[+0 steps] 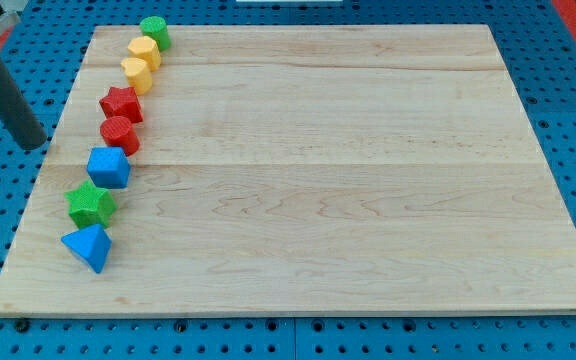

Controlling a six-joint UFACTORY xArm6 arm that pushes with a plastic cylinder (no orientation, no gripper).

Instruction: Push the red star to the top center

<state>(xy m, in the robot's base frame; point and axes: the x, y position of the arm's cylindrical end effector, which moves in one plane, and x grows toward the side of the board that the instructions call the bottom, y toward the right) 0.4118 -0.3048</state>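
Observation:
The red star (121, 103) lies near the left edge of the wooden board (348, 180), in a slanted row of blocks. My tip (34, 145) is at the end of the dark rod at the view's far left, just off the board's left edge, to the left of the red star and the red cylinder (120, 134). It touches no block.
The row runs from the view's top down the left side: a green cylinder (154, 32), two yellow blocks (145, 51) (136, 73), the red star, the red cylinder, a blue cube-like block (108, 167), a green star (90, 204) and a blue triangular block (88, 246). A blue perforated table (8, 330) surrounds the board.

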